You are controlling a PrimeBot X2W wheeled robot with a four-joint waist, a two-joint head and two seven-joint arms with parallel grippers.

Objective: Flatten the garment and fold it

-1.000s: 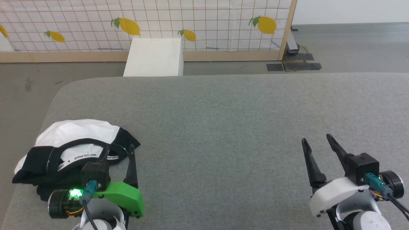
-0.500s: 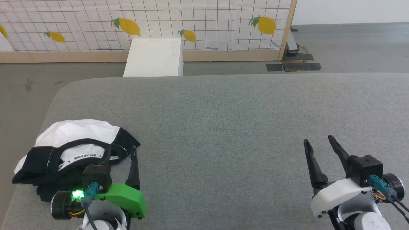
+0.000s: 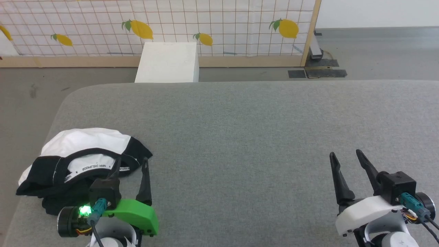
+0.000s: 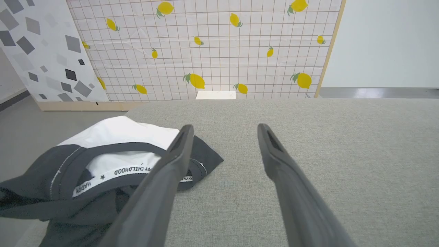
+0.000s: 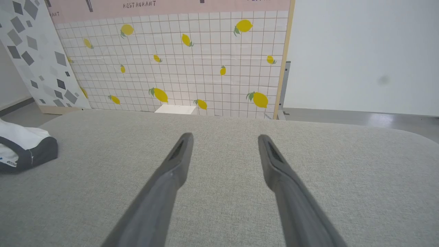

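Note:
The garment, a white T-shirt with black sleeves and collar, lies crumpled at the near left corner of the grey padded table. Its printed neck tape faces up. My left gripper stands open beside the garment's right edge, its left finger over the collar, nothing between the fingers. My right gripper is open over bare table at the near right, far from the garment, with nothing held.
A white box stands on the floor beyond the table's far edge. Behind it runs a lemon-printed grid panel on a wooden frame. The table's left edge lies close to the garment.
Both grippers have stayed almost in place. The whole picture has shifted slightly, so the camera has moved. The garment lies as before.

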